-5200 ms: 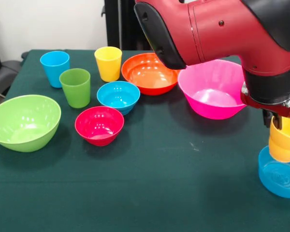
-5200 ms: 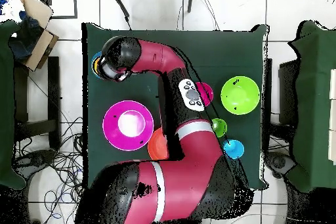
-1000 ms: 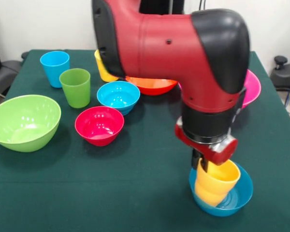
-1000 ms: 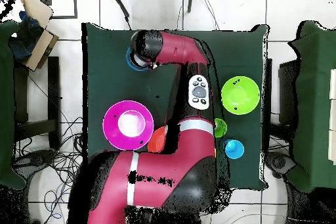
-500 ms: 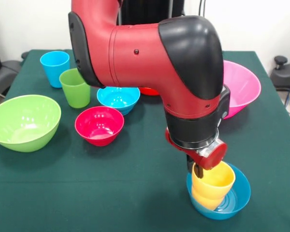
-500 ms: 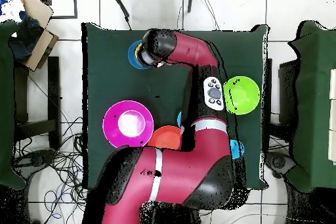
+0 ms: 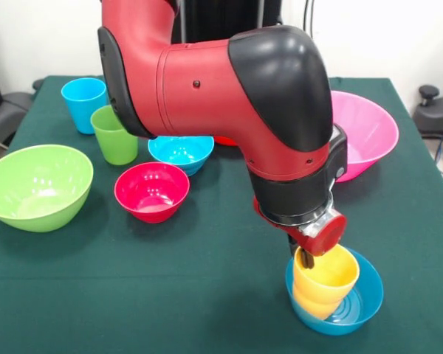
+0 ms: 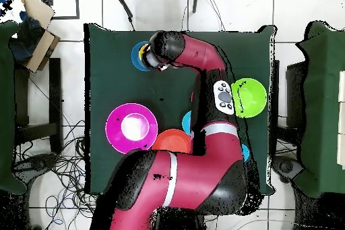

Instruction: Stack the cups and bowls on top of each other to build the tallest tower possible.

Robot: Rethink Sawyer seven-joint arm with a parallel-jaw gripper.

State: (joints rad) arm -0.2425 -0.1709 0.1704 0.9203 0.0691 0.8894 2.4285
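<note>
Sawyer arm holds a cup in a bowl at the desk's near right corner.

The fingers [image 7: 304, 259] grip the rim of the yellow-orange cup [image 7: 323, 282], which sits tilted inside a small blue bowl [image 7: 360, 306]. On the desk [image 7: 207, 295] to the left stand the red bowl [image 7: 152, 192], lime bowl [image 7: 35, 186] and green cup [image 7: 114, 136]; the pink bowl [image 7: 365, 133] sits farther back.

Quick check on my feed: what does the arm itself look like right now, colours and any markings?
The arm has glossy red shells with a rounded black cap at the joint and a black wrist section above a red collar. Small dark screw holes dot the red shell. From overhead, a grey-white button panel sits on a black link, and pale bands cross the lower links. The gripper is small and dark.
</note>
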